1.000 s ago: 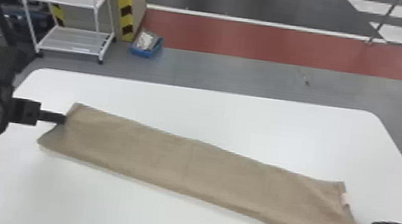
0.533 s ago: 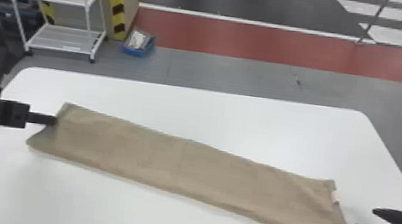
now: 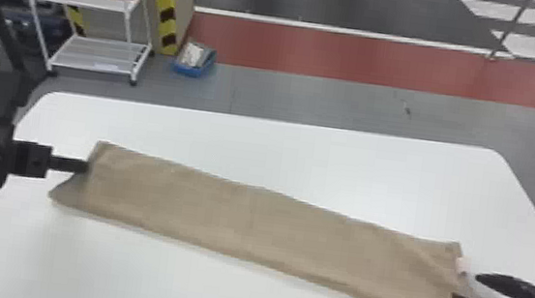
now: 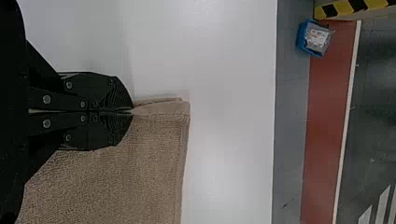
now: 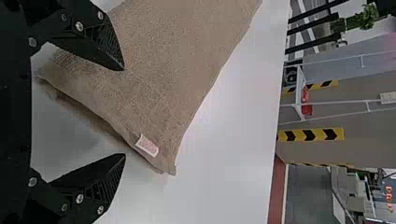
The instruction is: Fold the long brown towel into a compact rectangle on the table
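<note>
The left gripper [image 3: 86, 167] is pinching the left short end of the long brown towel [image 3: 270, 234]; its jaws are pressing together, with a bit of cloth poking out just past their tips. A shaded flap of the same end is slanting down beside those jaws, on the robot's side of them. From there the towel is stretching across the white counter [image 3: 282, 143] toward the right jaws, its right end lying nearer the robot than its left.

The right gripper [image 3: 465, 286] is hovering at that right end with its jaws standing wide apart, nothing between them being gripped. One jaw is overlapping the towel in the view, though whether it is touching the cloth I am not able to tell. A small pale tag [image 5: 148, 145] is sitting on the towel's edge, just ahead of the right jaws' tips.

Beyond the counter, farther out than both pairs of jaws, a white rack [image 3: 96, 66] and a blue bin [image 3: 188, 70] are standing on the floor [image 3: 316, 101].
</note>
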Controlling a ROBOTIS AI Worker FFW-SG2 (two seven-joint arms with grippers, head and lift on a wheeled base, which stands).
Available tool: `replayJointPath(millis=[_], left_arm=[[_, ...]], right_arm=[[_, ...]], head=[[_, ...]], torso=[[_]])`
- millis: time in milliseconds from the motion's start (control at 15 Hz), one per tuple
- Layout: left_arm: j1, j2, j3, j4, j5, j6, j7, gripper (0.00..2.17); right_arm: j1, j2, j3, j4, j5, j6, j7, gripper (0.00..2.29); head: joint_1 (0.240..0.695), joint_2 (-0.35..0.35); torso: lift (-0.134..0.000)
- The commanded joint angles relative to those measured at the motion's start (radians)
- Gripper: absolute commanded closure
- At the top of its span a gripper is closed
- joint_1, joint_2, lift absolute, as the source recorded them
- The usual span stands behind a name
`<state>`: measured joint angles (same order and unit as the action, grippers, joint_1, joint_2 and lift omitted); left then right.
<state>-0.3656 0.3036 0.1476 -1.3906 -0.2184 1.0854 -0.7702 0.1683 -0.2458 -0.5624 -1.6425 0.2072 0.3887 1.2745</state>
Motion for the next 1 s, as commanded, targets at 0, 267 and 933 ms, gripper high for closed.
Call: replayJointPath(millis=[0,267,933], left_arm=[[0.028,0.0,0.007,-0.039,0.01,0.0,0.0,1.67],[0.071,0.003,0.018,-0.104,0.008,0.003,-0.009,0.1],[0.108,-0.006,0.09,-0.168,0.079,0.058,-0.001,0.1]], right_arm=[[-0.015,0.003,0.012,0.013,0.006,0.019,0.0,0.29],[-0.026,0.005,0.01,0.02,0.005,0.04,-0.006,0.29],[-0.015,0.003,-0.074,0.004,-0.034,0.049,0.002,0.29]], head=[[0.695,-0.031],[0.695,-0.027],[0.695,-0.053]], torso=[[-0.124],[-0.124],[-0.124]])
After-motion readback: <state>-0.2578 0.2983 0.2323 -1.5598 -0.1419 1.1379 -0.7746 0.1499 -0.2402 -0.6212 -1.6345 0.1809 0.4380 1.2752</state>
